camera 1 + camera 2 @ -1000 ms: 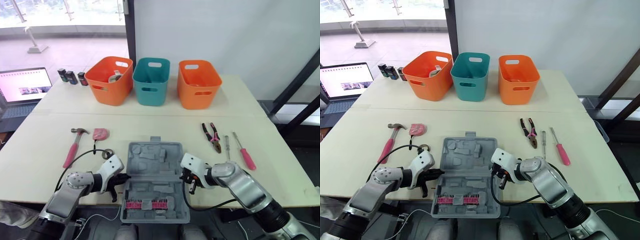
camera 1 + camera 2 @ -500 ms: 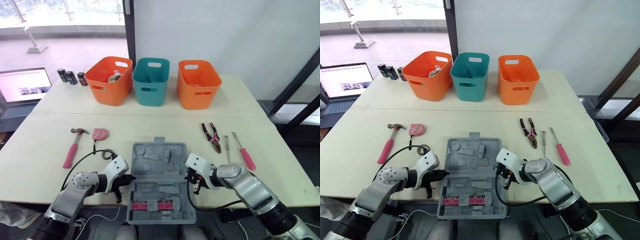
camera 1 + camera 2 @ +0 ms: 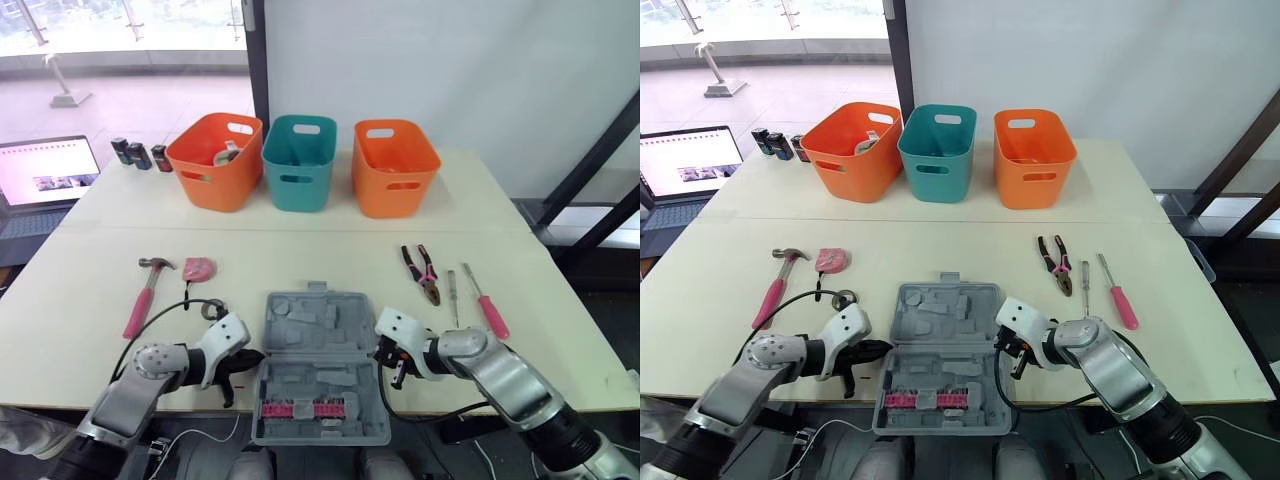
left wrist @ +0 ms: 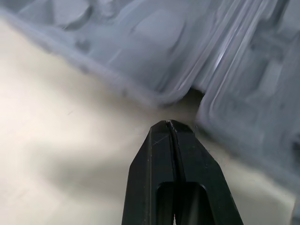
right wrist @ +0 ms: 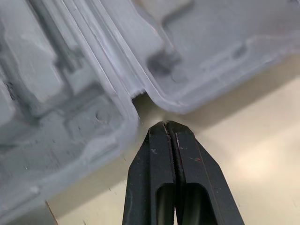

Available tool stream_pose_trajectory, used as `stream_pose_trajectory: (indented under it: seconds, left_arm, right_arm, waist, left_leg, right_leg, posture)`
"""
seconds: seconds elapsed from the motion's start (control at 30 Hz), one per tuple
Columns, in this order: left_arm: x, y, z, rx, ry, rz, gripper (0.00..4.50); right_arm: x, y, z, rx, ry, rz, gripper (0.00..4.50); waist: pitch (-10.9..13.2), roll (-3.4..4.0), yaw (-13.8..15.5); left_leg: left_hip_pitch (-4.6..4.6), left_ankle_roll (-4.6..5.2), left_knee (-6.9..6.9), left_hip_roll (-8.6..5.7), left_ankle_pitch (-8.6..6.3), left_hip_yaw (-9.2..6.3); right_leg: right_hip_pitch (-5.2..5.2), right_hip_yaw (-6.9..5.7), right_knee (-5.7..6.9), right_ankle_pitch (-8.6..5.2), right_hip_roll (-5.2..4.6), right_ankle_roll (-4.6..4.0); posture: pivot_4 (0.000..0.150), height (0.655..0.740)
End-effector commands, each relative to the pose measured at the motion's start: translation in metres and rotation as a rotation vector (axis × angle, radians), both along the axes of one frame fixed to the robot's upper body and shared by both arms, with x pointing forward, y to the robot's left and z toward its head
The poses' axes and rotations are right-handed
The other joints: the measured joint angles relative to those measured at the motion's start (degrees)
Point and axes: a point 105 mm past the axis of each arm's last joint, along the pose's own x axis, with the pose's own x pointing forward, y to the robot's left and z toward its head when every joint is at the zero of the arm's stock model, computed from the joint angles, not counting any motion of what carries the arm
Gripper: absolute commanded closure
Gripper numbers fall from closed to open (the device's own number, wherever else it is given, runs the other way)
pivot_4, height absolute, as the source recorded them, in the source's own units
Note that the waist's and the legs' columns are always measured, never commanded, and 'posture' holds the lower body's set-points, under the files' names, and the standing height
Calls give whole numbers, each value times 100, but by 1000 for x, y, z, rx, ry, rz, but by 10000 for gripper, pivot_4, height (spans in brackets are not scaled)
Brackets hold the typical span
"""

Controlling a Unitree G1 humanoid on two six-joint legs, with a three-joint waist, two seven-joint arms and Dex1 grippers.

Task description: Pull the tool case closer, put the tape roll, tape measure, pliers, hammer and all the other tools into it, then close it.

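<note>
The hammer (image 3: pixel 145 290) is lying on the table (image 3: pixel 70 330), left of my left gripper (image 4: pixel 167 123), which I am holding fully shut and empty, tips just beside the left hinge notch of the open tool case (image 3: pixel 320 340). The case is lying flat at the near edge between both grippers. My right gripper (image 5: pixel 165 123) is likewise pinching shut on nothing at the right notch, and the pliers (image 3: pixel 424 272) are lying farther right.

Blocked straight ahead of the left gripper (image 4: pixel 169 123), jaws pressed together, by the side wall of the open tool case (image 3: pixel 318 345), tip just short of its hinge notch. Bare table (image 4: pixel 51 140) beside the jaws. Likewise walled off ahead of the right gripper (image 5: pixel 166 123), jaws also together. Hammer (image 3: pixel 143 295), pliers (image 3: pixel 423 273) and pink-handled screwdriver (image 3: pixel 490 310) well apart from the case.
</note>
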Motion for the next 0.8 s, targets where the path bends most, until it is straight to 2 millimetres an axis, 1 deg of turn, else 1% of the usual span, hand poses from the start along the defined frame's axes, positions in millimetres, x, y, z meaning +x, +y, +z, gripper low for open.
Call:
stream_pose_trajectory:
  seconds: [0.03, 0.13, 0.17, 0.23, 0.3, 0.37, 0.4, 0.43, 0.47, 0.5, 0.53, 0.6, 0.63, 0.67, 0.7, 0.73, 0.77, 0.8]
  left_arm:
    - [1, 31, 5, 32, -8, 85, 44785]
    - [-2, 41, 23, -25, -35, 99, 44785]
    - [-4, 46, 31, -45, -50, 101, 44785]
    - [-9, 63, 50, -84, -89, 123, 44785]
    - [-15, 90, 68, -94, -129, 171, 44785]
    - [-24, 116, 75, -83, -121, 235, 44785]
    - [-29, 132, 76, -65, -113, 279, 44785]
    - [-35, 160, 77, -26, -112, 359, 45000]
    - [-42, 182, 79, 6, -118, 427, 42392]
    - [-47, 200, 81, 30, -126, 480, 39511]
    - [-53, 213, 83, 39, -129, 521, 36309]
    - [-60, 233, 87, 38, -149, 592, 26455]
    - [-64, 248, 90, 35, -168, 656, 21381]
    - [-67, 257, 91, 32, -182, 697, 16808]
    - [-71, 269, 91, 39, -199, 748, 12416]
    - [-76, 279, 91, 45, -207, 794, 6235]
    - [-81, 286, 89, 52, -209, 824, 1221]
    - [-83, 291, 88, 56, -210, 841, 498]
  right_arm:
    - [2, -21, 4, 6, -14, -64, 44405]
    - [2, -27, 22, 67, -74, -56, 44405]
    - [0, -30, 31, 98, -100, -56, 44405]
    - [-7, -39, 54, 179, -166, -44, 44405]
    - [-18, -57, 74, 233, -214, -66, 44405]
    - [-23, -76, 89, 271, -265, -118, 44405]
    - [-26, -86, 95, 284, -285, -146, 44405]
    - [-32, -103, 100, 279, -306, -182, 42021]
    - [-37, -118, 104, 273, -321, -212, 39187]
    - [-42, -130, 108, 274, -334, -241, 36472]
    - [-46, -140, 112, 291, -340, -271, 32079]
    - [-53, -157, 116, 306, -351, -314, 21733]
    - [-57, -170, 117, 300, -361, -343, 16750]
    - [-60, -178, 117, 293, -368, -361, 11805]
    - [-63, -187, 117, 283, -376, -382, 7549]
    - [-65, -194, 115, 271, -375, -399, 1515]
    - [-66, -199, 112, 260, -372, -408, 0]
    - [-67, -202, 110, 253, -370, -412, 0]
  waist:
    - [3, -3, -3]
    - [10, -5, 0]
    - [10, -6, 5]
    - [14, -3, 23]
    - [17, -3, 31]
    - [17, -3, 30]
    - [18, -2, 27]
    - [18, -1, 18]
    - [19, -2, 9]
    - [21, -5, -10]
    - [23, -8, -17]
    - [25, -12, -23]
    - [25, -12, -21]
    - [25, -12, -16]
    - [25, -12, -15]
    - [24, -10, -15]
    - [23, -10, -19]
    - [22, -14, -27]
  left_leg:
    - [0, -1, -1, 1, 0, 0]
    - [-17, -1, -1, 2, -1, 3]
    - [-43, 0, -1, 1, 0, 3]
    - [-105, 4, 3, 1, 3, 2]
    - [-120, 9, -4, 2, 1, 1]
    - [-120, 14, -7, 5, -2, -1]
    - [-116, 16, -8, 7, -3, -1]
    - [-114, 16, -7, 7, -4, 0]
    - [-111, 16, -7, 7, -4, 3]
    - [-108, 15, -6, 7, -5, 5]
    - [-103, 15, -6, 7, -7, 9]
    - [-94, 14, -4, 7, -8, 17]
    - [-89, 6, -1, 7, -13, 21]
    - [-87, -4, 3, 7, -19, 28]
    - [-87, -5, 3, 7, -20, 34]
    - [-87, -5, 3, 7, -20, 42]
    - [-87, -5, 2, 7, -20, 45]
    - [-87, -5, 1, 8, -20, 49]
  right_leg:
    - [-2, 0, 0, 0, 0, 0]
    - [-18, 0, 0, 0, -1, 0]
    - [-41, 0, 0, 0, -1, 0]
    - [-73, 0, 11, 4, 0, -1]
    - [-88, -3, 11, 0, 2, 11]
    - [-87, -10, 13, -5, 6, 18]
    - [-82, -12, 12, -6, 6, 18]
    - [-82, -12, 11, -7, 6, 17]
    - [-79, -11, 10, -7, 5, 17]
    - [-79, -10, 8, -7, 3, 16]
    - [-79, -9, 6, -7, 2, 14]
    - [-94, -5, -2, -6, -4, 10]
    - [-92, -5, -6, -3, -8, 6]
    - [-92, -6, -10, 0, -15, 0]
    - [-93, -10, -13, 1, -25, -1]
    - [-93, -13, -26, 2, -32, -3]
    - [-88, -15, -46, 6, -35, -9]
    - [-86, -16, -63, 19, -37, -31]
  posture:
    - [1500, 7400]
    - [1500, 7400]
    - [1500, 7400]
    - [1500, 7400]
    - [1500, 7400]
    - [1500, 7400]
    - [1500, 7400]
    - [1500, 7400]
    - [1500, 7400]
    - [1500, 7400]
    - [1500, 7400]
    - [1500, 7400]
    - [1500, 7400]
    - [1500, 7400]
    - [1500, 7400]
    - [1500, 7400]
    - [1500, 7400]
    - [1500, 7400]
